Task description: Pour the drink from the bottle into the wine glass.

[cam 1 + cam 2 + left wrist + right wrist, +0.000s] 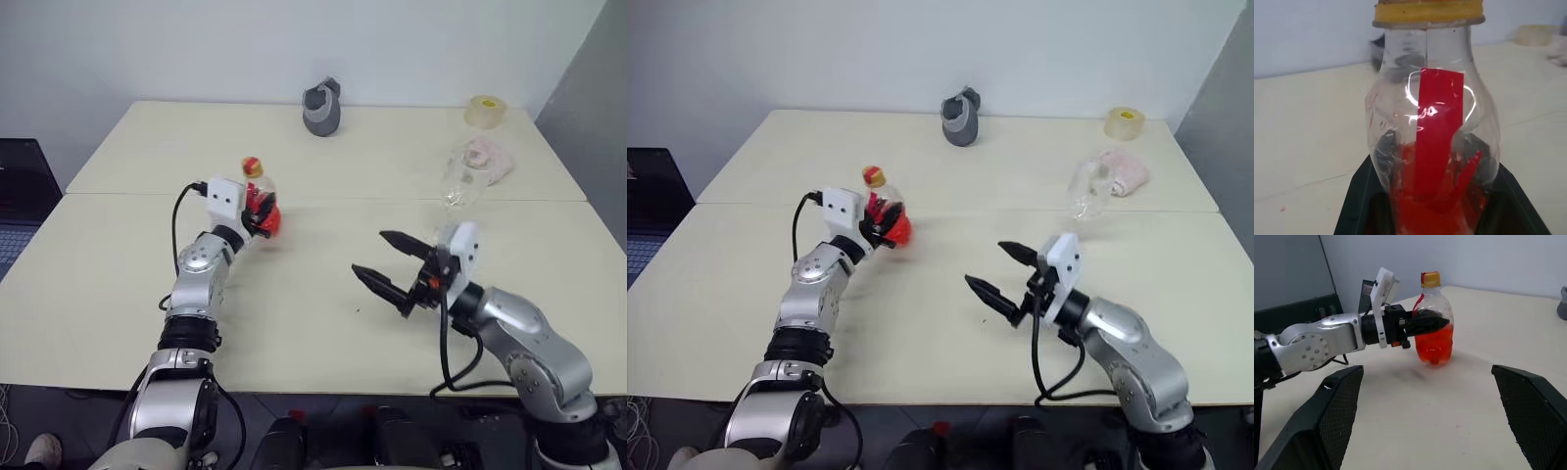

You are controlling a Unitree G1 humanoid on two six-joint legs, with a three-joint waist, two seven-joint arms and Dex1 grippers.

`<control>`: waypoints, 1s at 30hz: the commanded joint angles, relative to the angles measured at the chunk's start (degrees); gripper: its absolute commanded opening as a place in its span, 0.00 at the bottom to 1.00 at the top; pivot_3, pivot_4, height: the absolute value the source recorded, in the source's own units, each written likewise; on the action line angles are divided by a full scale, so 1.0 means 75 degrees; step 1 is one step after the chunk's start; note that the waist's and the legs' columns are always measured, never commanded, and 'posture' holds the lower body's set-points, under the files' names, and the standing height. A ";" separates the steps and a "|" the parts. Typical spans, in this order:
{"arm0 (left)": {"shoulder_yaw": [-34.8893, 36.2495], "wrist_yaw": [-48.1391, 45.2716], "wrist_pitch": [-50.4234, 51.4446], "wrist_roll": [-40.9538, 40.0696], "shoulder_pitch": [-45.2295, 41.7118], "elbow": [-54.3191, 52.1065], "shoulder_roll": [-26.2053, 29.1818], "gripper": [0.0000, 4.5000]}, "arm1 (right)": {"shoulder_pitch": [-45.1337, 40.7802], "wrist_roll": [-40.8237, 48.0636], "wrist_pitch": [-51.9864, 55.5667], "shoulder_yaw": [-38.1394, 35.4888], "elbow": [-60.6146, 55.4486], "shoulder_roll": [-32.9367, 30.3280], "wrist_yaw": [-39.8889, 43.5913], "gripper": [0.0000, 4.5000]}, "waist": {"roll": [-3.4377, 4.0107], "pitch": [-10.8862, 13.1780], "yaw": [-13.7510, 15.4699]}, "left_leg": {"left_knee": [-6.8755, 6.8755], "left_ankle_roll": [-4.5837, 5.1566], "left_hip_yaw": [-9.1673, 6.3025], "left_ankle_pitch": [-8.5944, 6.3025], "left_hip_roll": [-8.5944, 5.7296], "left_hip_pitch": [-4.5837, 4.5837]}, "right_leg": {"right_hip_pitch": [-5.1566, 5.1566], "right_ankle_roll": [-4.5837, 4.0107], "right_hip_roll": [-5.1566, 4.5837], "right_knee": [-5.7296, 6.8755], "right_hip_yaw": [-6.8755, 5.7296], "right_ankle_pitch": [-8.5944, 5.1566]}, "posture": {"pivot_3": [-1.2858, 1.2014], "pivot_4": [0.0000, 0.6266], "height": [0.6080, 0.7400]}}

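The bottle [258, 196] is clear plastic with a yellow cap and is held upright over the left part of the cream table. The red drink [1434, 345] fills its lower half. My left gripper [1441, 323] is shut on the bottle's middle, with one black finger on each side, as the left wrist view shows close up around the bottle [1432, 147]. The wine glass [460, 178], clear and stemmed, stands at the far right of the table. My right gripper [370, 255] hovers open above the table's near middle, pointing toward the bottle, with nothing between its fingers [1327, 416].
A grey cup-like object [321, 108] stands at the table's far edge. A tape roll [486, 111] sits in the far right corner. A pink cloth-like lump [487, 157] lies just behind the wine glass. A seam [392, 199] runs across the table.
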 commanded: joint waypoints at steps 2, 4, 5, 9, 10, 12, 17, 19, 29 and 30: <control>-0.0516 -0.0904 0.0442 -0.0195 0.0175 -0.1459 0.0240 0.29 | -0.1277 0.0195 0.0660 -0.0099 0.0350 0.0311 -0.0550 1.00 | 0.0000 0.0000 -0.0010 | 0.0000 -0.0005 -0.0004 0.0003 0.0000 -0.0003 | -0.0001 0.0000 -0.0002 -0.0003 -0.0002 0.0000 | 0.52 0.24 1.00; -0.0835 -0.1372 0.0705 -0.0307 0.0347 -0.2020 0.0286 0.29 | -0.2078 0.0326 0.0962 -0.0155 0.0684 0.0584 -0.0752 1.00 | 0.0006 0.0003 -0.0064 | -0.0001 -0.0005 -0.0001 0.0003 -0.0001 -0.0003 | -0.0008 -0.0001 -0.0003 0.0004 0.0010 0.0001 | 0.52 0.24 1.00; -0.0926 -0.1511 0.0846 -0.0386 0.0398 -0.2216 0.0275 0.29 | -0.2355 0.0339 0.1041 -0.0171 0.0826 0.0680 -0.0783 1.00 | 0.0009 0.0005 -0.0059 | -0.0002 -0.0006 -0.0004 0.0003 -0.0002 -0.0004 | -0.0010 -0.0001 -0.0003 0.0005 0.0008 0.0001 | 0.52 0.24 1.00; -0.1385 -0.2063 0.1080 -0.0545 0.0537 -0.2815 0.0200 0.29 | -0.3187 0.0212 0.1091 -0.0117 0.1456 0.0933 -0.0735 1.00 | 0.0009 0.0005 -0.0039 | -0.0002 -0.0005 -0.0013 0.0003 -0.0001 -0.0013 | -0.0010 -0.0002 -0.0004 -0.0001 -0.0005 0.0001 | 0.52 0.24 1.00; -0.1474 -0.2152 0.1120 -0.0569 0.0551 -0.2897 0.0182 0.29 | -0.3289 0.0171 0.1075 -0.0087 0.1549 0.0959 -0.0702 1.00 | 0.0009 0.0005 -0.0029 | -0.0001 -0.0005 -0.0012 0.0003 -0.0003 -0.0015 | -0.0010 -0.0002 -0.0006 -0.0004 -0.0006 0.0001 | 0.52 0.24 1.00; -0.1568 -0.2259 0.1179 -0.0611 0.0504 -0.2930 0.0125 0.29 | -0.3459 0.0115 0.1055 -0.0018 0.1686 0.0995 -0.0623 1.00 | 0.0009 0.0005 -0.0019 | 0.0002 -0.0004 -0.0010 0.0003 -0.0010 -0.0016 | -0.0010 -0.0001 -0.0014 -0.0003 -0.0002 0.0001 | 0.52 0.24 1.00; -0.1637 -0.2465 0.1114 -0.0623 0.0138 -0.2592 -0.0080 0.29 | -0.3826 -0.0028 0.0985 0.0165 0.2040 0.1116 -0.0401 1.00 | 0.0011 0.0006 -0.0027 | 0.0002 -0.0002 -0.0007 0.0003 -0.0009 -0.0016 | -0.0015 -0.0001 -0.0010 0.0003 -0.0003 0.0001 | 0.52 0.24 1.00; -0.1629 -0.2492 0.1118 -0.0629 0.0068 -0.2501 -0.0162 0.29 | -0.3791 -0.0187 0.0836 0.0217 0.2178 0.1102 -0.0326 1.00 | 0.0011 0.0006 -0.0033 | 0.0001 -0.0001 -0.0005 0.0003 -0.0008 -0.0016 | -0.0015 -0.0002 -0.0009 0.0002 -0.0004 0.0001 | 0.52 0.24 1.00; -0.1510 -0.2454 0.1161 -0.0626 0.0012 -0.2301 -0.0278 0.29 | -0.3732 -0.0401 0.0590 0.0083 0.2435 0.1162 -0.0154 0.65 | 0.0011 0.0006 -0.0069 | 0.0002 -0.0001 -0.0010 0.0003 -0.0009 -0.0018 | -0.0019 -0.0002 -0.0011 0.0004 0.0001 0.0001 | 0.52 0.24 1.00; -0.1523 -0.2449 0.1197 -0.0633 0.0064 -0.2375 -0.0285 0.29 | -0.3747 -0.0392 0.0592 0.0049 0.2465 0.1174 -0.0150 0.57 | 0.0011 0.0006 -0.0068 | 0.0002 -0.0001 -0.0011 0.0003 -0.0009 -0.0018 | -0.0019 -0.0002 -0.0011 0.0004 0.0000 0.0001 | 0.52 0.24 1.00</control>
